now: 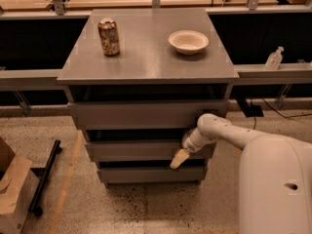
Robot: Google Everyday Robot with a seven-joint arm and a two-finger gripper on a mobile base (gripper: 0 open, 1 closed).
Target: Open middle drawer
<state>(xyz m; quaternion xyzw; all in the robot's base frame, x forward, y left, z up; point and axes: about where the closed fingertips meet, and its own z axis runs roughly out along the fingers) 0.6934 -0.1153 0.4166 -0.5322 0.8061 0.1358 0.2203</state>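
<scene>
The middle drawer [136, 150] is being shown between the top drawer [146, 114] and the bottom drawer [146, 174], under the worktop [146, 62]. The gripper [179, 159] is being held at the lower right edge of its front, tilted down-left. Whether it is open or closed cannot be told. A can [108, 36] and a bowl [188, 42] are being carried by the worktop, well apart.

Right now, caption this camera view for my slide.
Gripper at the lower edge of the middle drawer, right side; can and bowl on the cabinet top.
</scene>
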